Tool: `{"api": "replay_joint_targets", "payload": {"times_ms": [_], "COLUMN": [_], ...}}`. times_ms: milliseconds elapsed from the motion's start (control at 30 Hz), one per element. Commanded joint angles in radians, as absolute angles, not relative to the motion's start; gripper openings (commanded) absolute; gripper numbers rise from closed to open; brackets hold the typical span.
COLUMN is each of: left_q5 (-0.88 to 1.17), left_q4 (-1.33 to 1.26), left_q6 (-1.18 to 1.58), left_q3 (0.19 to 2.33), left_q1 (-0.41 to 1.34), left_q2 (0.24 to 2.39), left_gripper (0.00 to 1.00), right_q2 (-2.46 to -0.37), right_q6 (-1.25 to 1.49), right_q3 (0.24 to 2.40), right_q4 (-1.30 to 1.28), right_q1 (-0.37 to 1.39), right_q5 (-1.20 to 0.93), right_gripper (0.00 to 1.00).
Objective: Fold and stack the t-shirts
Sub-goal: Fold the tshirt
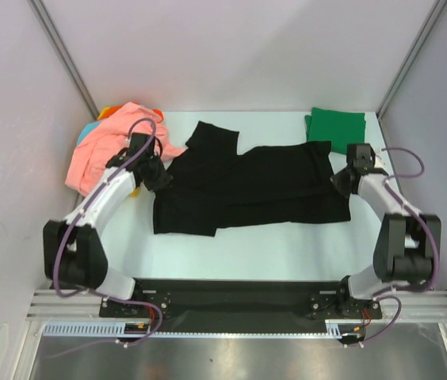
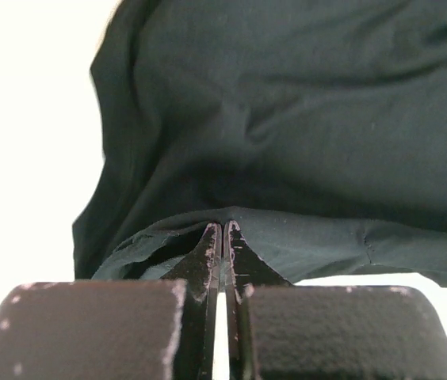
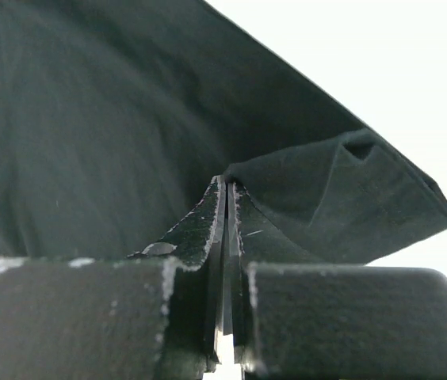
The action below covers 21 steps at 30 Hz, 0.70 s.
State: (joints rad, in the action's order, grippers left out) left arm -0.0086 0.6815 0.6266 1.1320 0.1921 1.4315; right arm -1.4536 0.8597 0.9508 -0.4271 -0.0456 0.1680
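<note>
At opposite ends, left gripper (image 2: 222,227) and right gripper (image 3: 225,184) clamp the black t-shirt (image 1: 247,190), likely spreading it to fold.

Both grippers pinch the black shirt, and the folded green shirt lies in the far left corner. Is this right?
Not quite: the top external view shows the folded green shirt in the far right corner. The left gripper and right gripper do pinch the black shirt.
</note>
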Motion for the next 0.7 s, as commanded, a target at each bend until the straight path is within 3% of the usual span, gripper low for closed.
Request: {"api": "replay_joint_targets", "payload": {"times_ms": [0, 67, 100, 133, 167, 200, 233, 333, 500, 667], "left_q5": [0.015, 0.05, 0.064, 0.071, 0.069, 0.058, 0.045, -0.026, 0.023, 0.029], "left_q4": [0.624, 0.652, 0.664, 0.67, 0.661, 0.641, 0.618, 0.591, 0.505, 0.411], "left_q6": [0.604, 0.598, 0.585, 0.581, 0.587, 0.594, 0.601, 0.643, 0.741, 0.816], "left_q3": [1.254, 1.304, 1.325, 1.342, 1.329, 1.263, 1.226, 1.083, 0.801, 0.615], "left_q1": [0.164, 0.15, 0.149, 0.149, 0.15, 0.15, 0.149, 0.149, 0.149, 0.147], "left_q2": [1.503, 1.593, 1.617, 1.624, 1.587, 1.55, 1.511, 1.338, 1.071, 0.963], "left_gripper": [0.03, 0.2, 0.32, 0.53, 0.62, 0.79, 0.83, 0.85, 0.83, 0.84], "right_q2": [-1.573, -1.687, -1.724, -1.747, -1.768, -1.758, -1.738, -1.582, -1.363, -1.335], "right_q6": [0.822, 0.76, 0.726, 0.7, 0.678, 0.651, 0.644, 0.647, 0.67, 0.67], "right_q3": [1.104, 1.175, 1.243, 1.27, 1.291, 1.295, 1.248, 1.052, 0.789, 0.652], "right_q4": [-0.368, -0.377, -0.396, -0.406, -0.422, -0.442, -0.436, -0.352, -0.242, -0.198], "right_q1": [-0.043, -0.049, -0.052, -0.055, -0.057, -0.06, -0.063, -0.097, -0.164, -0.181], "right_q5": [0.187, 0.154, 0.123, 0.106, 0.1, 0.109, 0.117, 0.088, -0.029, -0.061], "right_gripper": [0.0, 0.03, 0.28, 0.51, 0.72, 0.91, 0.97, 1.0, 0.97, 0.94]}}
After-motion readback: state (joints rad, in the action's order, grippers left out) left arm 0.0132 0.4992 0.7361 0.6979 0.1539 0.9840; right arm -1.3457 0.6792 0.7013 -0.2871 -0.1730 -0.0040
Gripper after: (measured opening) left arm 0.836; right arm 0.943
